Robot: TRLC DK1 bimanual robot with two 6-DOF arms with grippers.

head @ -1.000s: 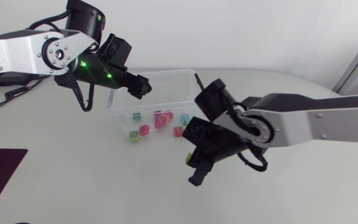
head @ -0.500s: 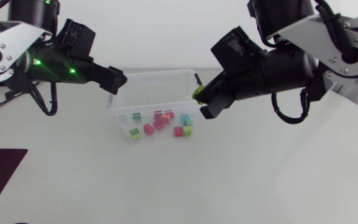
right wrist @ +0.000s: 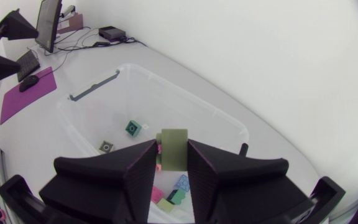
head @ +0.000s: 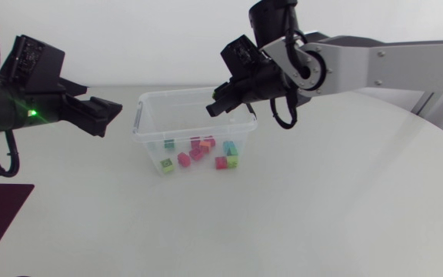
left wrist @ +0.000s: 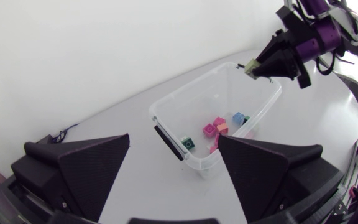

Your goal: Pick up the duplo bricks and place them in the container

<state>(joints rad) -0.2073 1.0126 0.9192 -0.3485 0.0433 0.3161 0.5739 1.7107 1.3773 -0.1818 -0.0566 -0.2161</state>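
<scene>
White table (head: 283, 223) — matte, evenly lit

Clear container (head: 177, 93) at centre of table (head: 321, 215); duplo bricks (head: 198, 151) (pink, green, blue, orange) scattered on its floor. Over far right rim: right tool (head: 215, 108), arm entering from right. Beside left wall, apart from it: left tool (head: 108, 115).

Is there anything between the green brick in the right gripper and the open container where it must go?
Nothing visible. The right gripper holds the green brick above the container, which has no lid; only other bricks lie inside.
</scene>
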